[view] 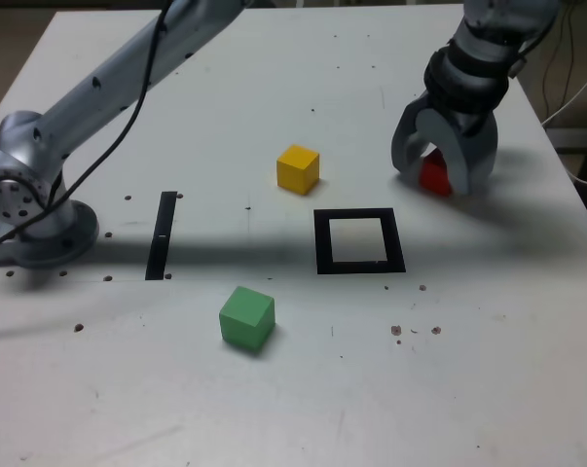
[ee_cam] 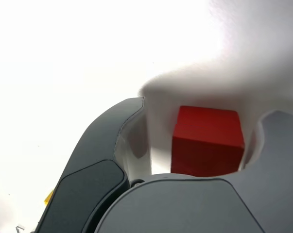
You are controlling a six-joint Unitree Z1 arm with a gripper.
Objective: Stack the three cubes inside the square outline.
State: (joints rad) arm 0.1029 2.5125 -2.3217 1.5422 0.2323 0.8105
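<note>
Fingers point(ee_cam: 95, 160) of my grey gripper point(view: 437, 173) straddle the small matte red cube point(view: 434, 175), a gap showing on one side, so I cannot tell whether they pinch it. That cube sits on the white table point(view: 274, 78) just beyond the flat black square outline point(view: 359, 241); the yellow cube point(view: 298, 168) and green cube point(view: 246, 318) lie outside it too.

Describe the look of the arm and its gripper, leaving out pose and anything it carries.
The arm is silver-grey metal with a rounded base joint and a black cable along its long link. Black ribbed segments form the wrist. The gripper has two curved dark grey fingers with smooth, lighter inner faces.
</note>
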